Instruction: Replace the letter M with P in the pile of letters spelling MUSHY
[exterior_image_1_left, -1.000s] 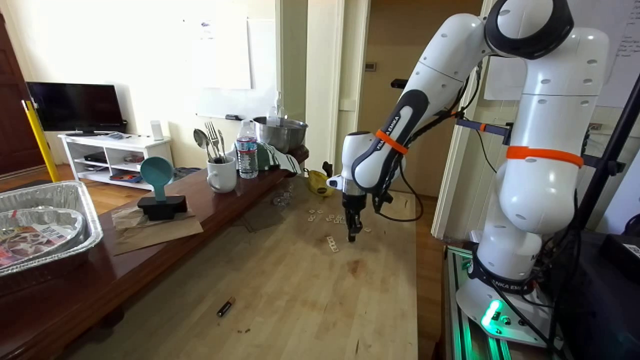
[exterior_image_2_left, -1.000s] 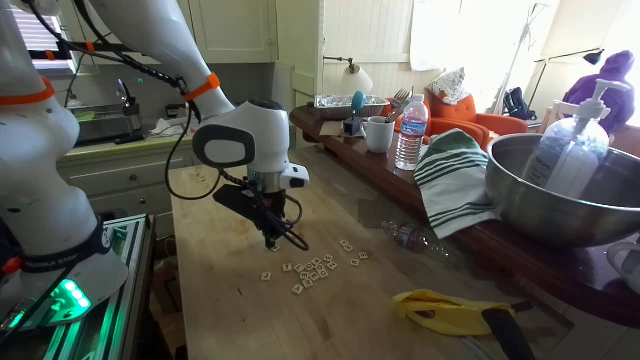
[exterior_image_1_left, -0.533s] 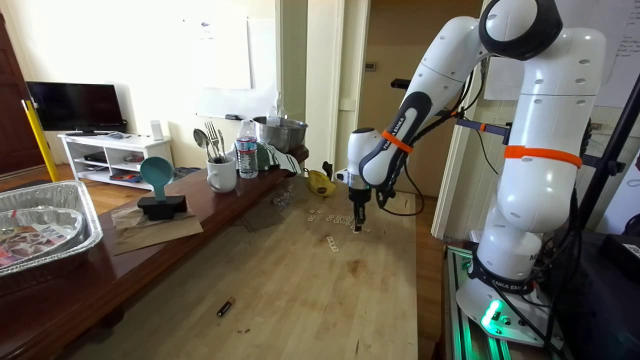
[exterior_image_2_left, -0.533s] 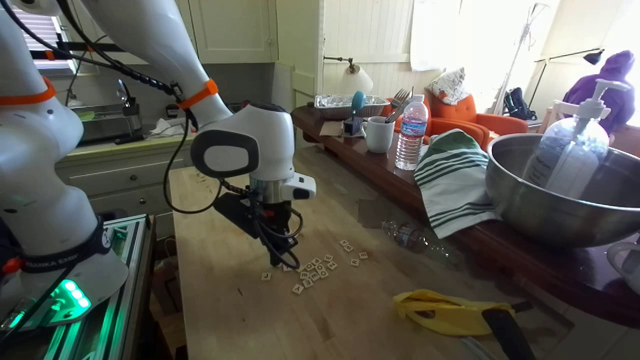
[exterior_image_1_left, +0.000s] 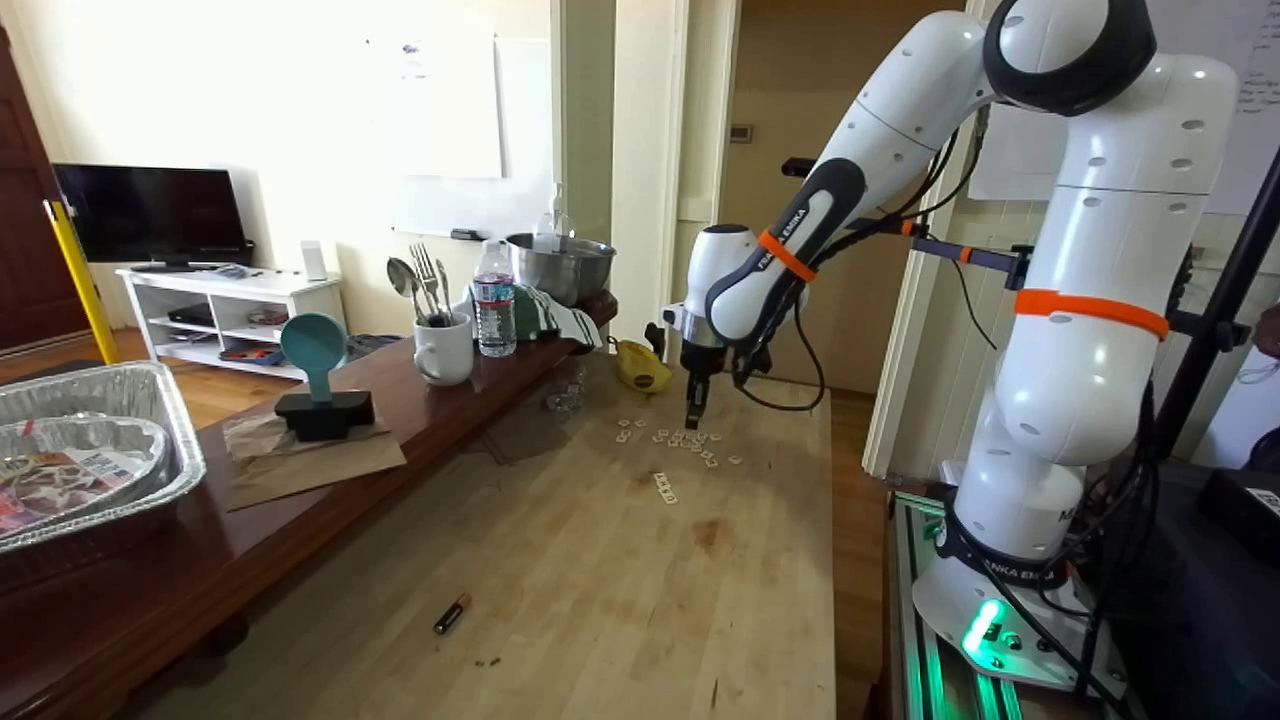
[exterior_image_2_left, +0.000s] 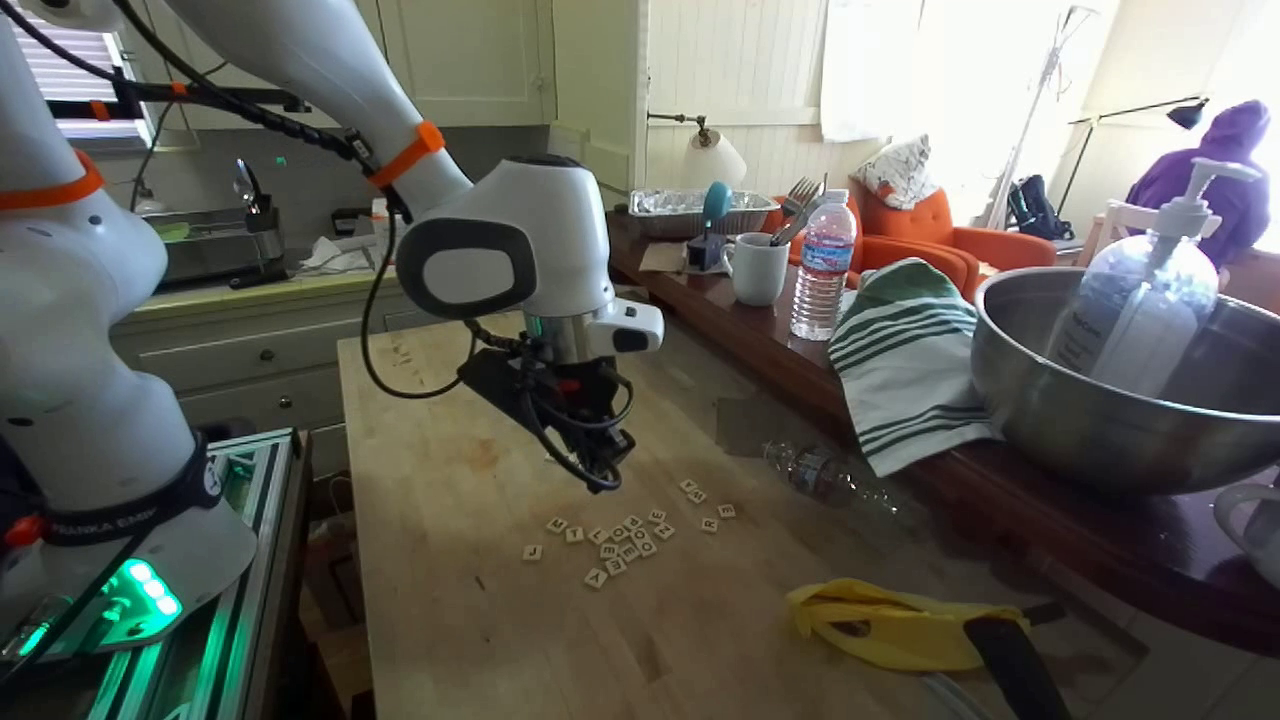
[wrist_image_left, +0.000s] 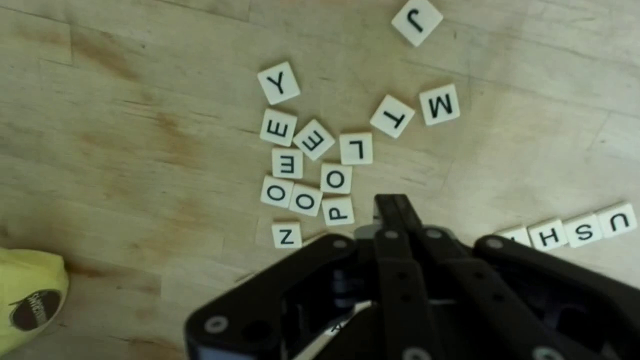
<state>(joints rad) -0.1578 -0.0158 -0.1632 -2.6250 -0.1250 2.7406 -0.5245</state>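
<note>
My gripper (wrist_image_left: 392, 200) is shut and looks empty, raised above the letter tiles; it also shows in both exterior views (exterior_image_1_left: 692, 425) (exterior_image_2_left: 604, 482). The M tile (wrist_image_left: 440, 104) lies flat beside the T tile (wrist_image_left: 392, 116); M also shows in an exterior view (exterior_image_2_left: 557, 525). The P tile (wrist_image_left: 338, 210) lies just left of my fingertips in the wrist view, near several O tiles. The row of tiles U, S, H (wrist_image_left: 584, 231) and a partly hidden fourth tile lies to the right. A pale sliver shows by the left finger, too covered to identify.
Loose tiles E, L, N, Y and J (wrist_image_left: 417, 21) lie around. A yellow bag (exterior_image_2_left: 900, 625) and a clear bottle (exterior_image_2_left: 825, 475) lie on the table. A battery (exterior_image_1_left: 452, 613) lies nearer in an exterior view. A raised wooden ledge (exterior_image_1_left: 420, 430) borders the table.
My gripper moved low over the table to beside the T tile, then rose and moved over the loose tiles. The M tile now lies beside T, where none lay a second ago.
</note>
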